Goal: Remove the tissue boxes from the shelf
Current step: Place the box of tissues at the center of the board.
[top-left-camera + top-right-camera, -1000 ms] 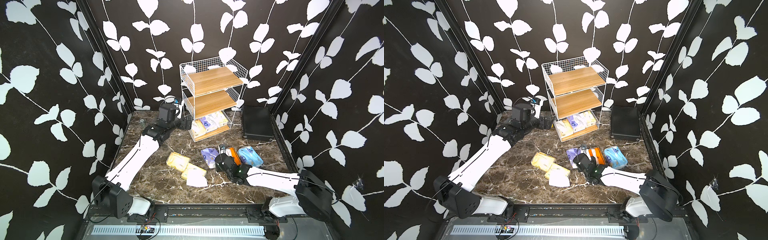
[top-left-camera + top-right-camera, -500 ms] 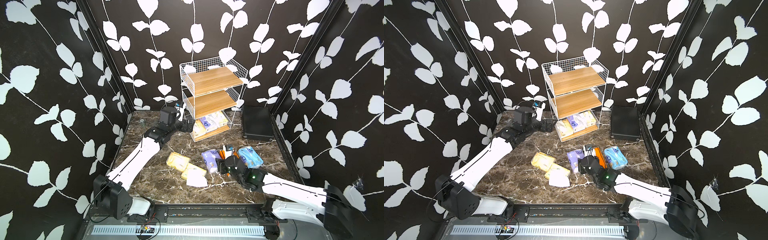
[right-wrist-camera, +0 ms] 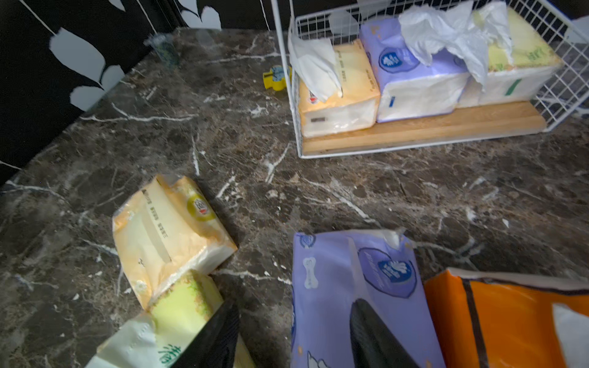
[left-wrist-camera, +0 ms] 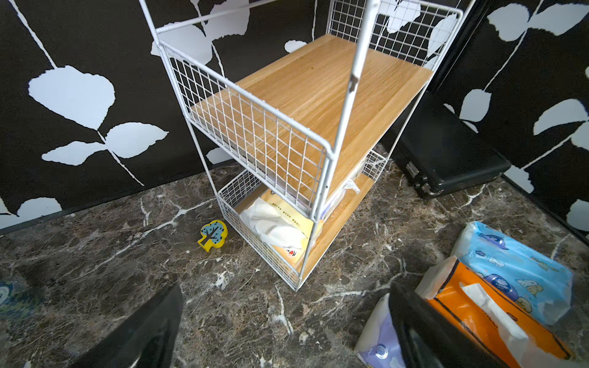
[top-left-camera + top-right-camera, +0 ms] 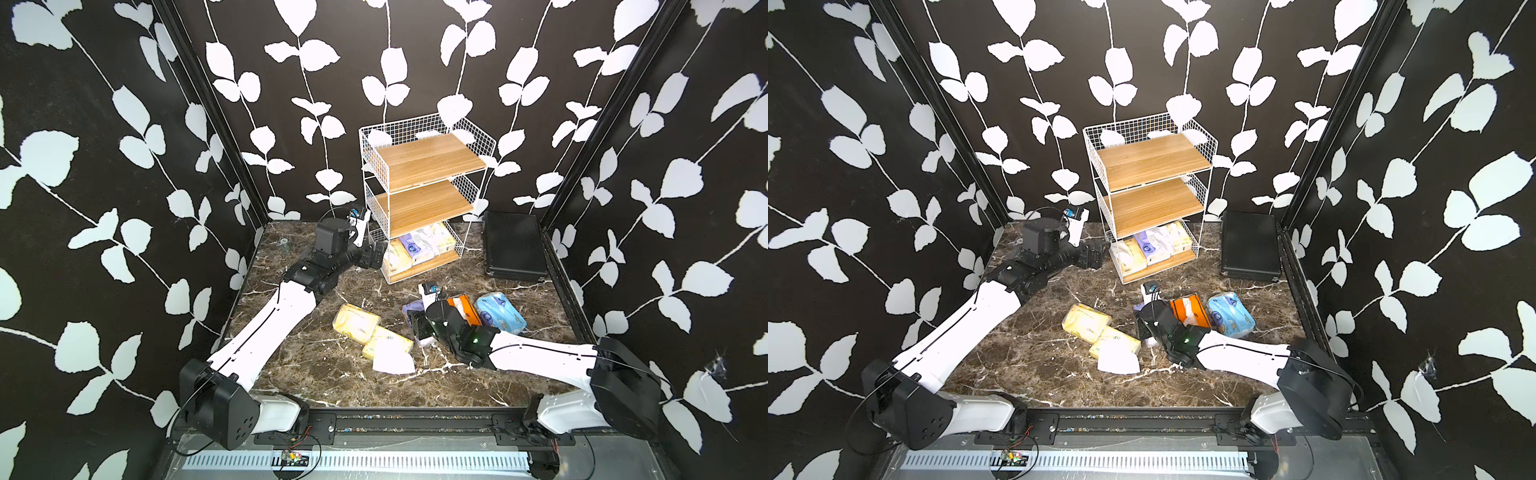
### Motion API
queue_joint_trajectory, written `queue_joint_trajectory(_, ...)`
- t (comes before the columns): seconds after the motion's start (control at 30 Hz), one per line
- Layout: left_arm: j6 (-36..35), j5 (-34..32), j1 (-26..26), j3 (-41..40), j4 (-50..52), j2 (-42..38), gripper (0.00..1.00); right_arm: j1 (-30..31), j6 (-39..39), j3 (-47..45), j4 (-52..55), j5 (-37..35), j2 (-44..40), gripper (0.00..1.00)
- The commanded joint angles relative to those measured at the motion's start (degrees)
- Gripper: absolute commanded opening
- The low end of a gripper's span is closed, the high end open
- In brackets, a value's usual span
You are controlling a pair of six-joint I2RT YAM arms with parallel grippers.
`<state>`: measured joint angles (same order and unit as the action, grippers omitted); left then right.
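The right gripper (image 3: 294,306), shut a second ago, now has its jaws parted, and the left gripper (image 4: 287,288) has edged a little nearer the shelf (image 5: 428,162). In both top views the shelf stands at the upper centre, its two upper boards bare. Its lowest tier holds three tissue packs side by side: a pale yellow pack (image 3: 344,86), a lilac pack (image 3: 411,73) and a yellow-green pack (image 3: 522,54), with loose tissue spilling over them. The left gripper sits high just beside the shelf, jaws wide apart and empty. The right gripper, lower centre, holds nothing; one finger lies over a second lilac pack (image 3: 350,280) on the marble table (image 5: 316,374), the other in the gap toward the yellow packs. Also off the shelf are a pale yellow pack on the table (image 5: 355,320), a yellow-green one (image 5: 386,343) touching it, an orange-and-white box (image 5: 463,307) and a light blue pack (image 5: 500,311). A black ribbed case (image 5: 513,245) lies right of the shelf.
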<state>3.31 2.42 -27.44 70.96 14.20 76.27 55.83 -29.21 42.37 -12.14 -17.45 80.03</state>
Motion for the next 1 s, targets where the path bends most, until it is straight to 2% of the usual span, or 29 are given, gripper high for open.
queue_joint_trajectory(0.0, -1.35, -0.09, 0.28, -1.3, -1.9, -1.3, 0.99, -2.54, -0.17, 3.07, -6.31, 3.41, 0.93, 0.61)
queue_joint_trajectory(0.17, -2.76, -0.69, 0.28, -2.08, -2.13, -1.63, 0.99, -9.53, -5.0, 3.54, -11.17, 10.68, 2.25, 0.63)
queue_joint_trajectory(0.47, -3.26, -3.58, 0.28, -2.66, -2.02, -2.1, 0.99, -13.95, -6.19, 3.4, -9.95, 10.96, -0.65, 0.65)
queue_joint_trajectory(0.6, -2.22, -6.28, 0.28, 0.49, 1.55, -0.6, 0.99, -17.92, -7.27, 2.28, -7.43, 15.15, -5.36, 0.68)
queue_joint_trajectory(0.67, -1.74, -4.53, 0.28, 1.71, 2.28, -1.12, 0.99, -19.77, -5.9, 4.33, -2.27, 17.7, -6.23, 0.69)
queue_joint_trajectory(0.77, -0.71, -2.81, 0.28, -1.49, -2.41, -2.11, 0.99, -22.3, -5.61, 5.74, 2.05, 18.01, -6.31, 0.7)
queue_joint_trajectory(0.83, 0.46, -3.17, 0.28, -0.87, -2.41, -0.42, 0.99, -24.09, -6.61, 5.71, 1.19, 19.28, -5.75, 0.7)
queue_joint_trajectory(0.97, 2.5, 0.44, 0.2, 7.31, 2.61, 5.77, 0.99, -26.78, -10.03, 6.75, -4.11, 23.33, -1.35, 0.7)
